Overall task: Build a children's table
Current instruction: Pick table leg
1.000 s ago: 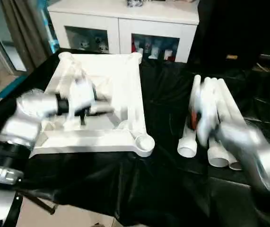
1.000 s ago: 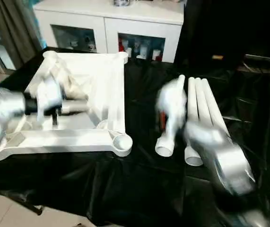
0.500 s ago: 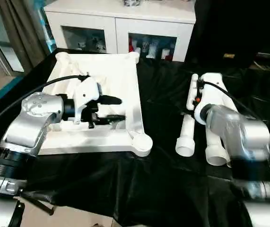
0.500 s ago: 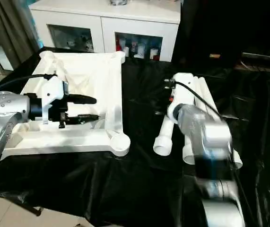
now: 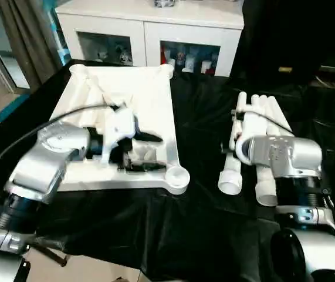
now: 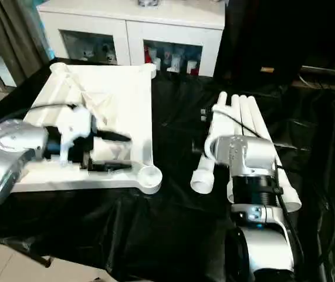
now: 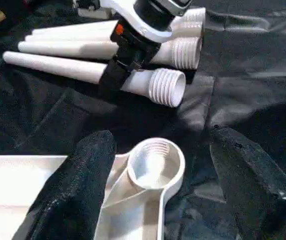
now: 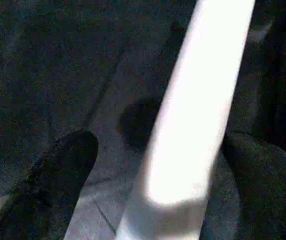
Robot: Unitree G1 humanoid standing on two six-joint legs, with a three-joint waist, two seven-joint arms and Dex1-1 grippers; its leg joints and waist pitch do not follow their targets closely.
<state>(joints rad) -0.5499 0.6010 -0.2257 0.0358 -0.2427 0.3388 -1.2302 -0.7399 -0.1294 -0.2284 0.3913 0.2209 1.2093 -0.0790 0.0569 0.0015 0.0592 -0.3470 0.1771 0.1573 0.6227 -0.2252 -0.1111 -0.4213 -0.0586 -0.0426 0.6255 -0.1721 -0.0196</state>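
The children's table lies in parts on the black-covered work table. Its white top [image 5: 146, 88] rests upside down on the left, ribbed side up, with a round corner socket [image 7: 155, 162] at its near right corner. My left gripper [image 7: 162, 140] hovers open just above that corner, fingers pointing at the socket and holding nothing. Several white legs [image 5: 270, 108] lie side by side on the right, threaded ends toward me. My right gripper [image 8: 160, 140] stands open astride the leftmost leg [image 8: 198, 110], one finger on each side.
A white cabinet [image 5: 155, 29] with glass doors stands behind the work table. Black cloth [image 5: 202, 223] covers the bench and hangs over its near edge. A curtain and bare floor [image 5: 3, 94] show at the left. Dark equipment sits at the back right.
My left gripper has slid toward the near right corner socket and opened wider. My right arm has swung in and settled over the leftmost leg.
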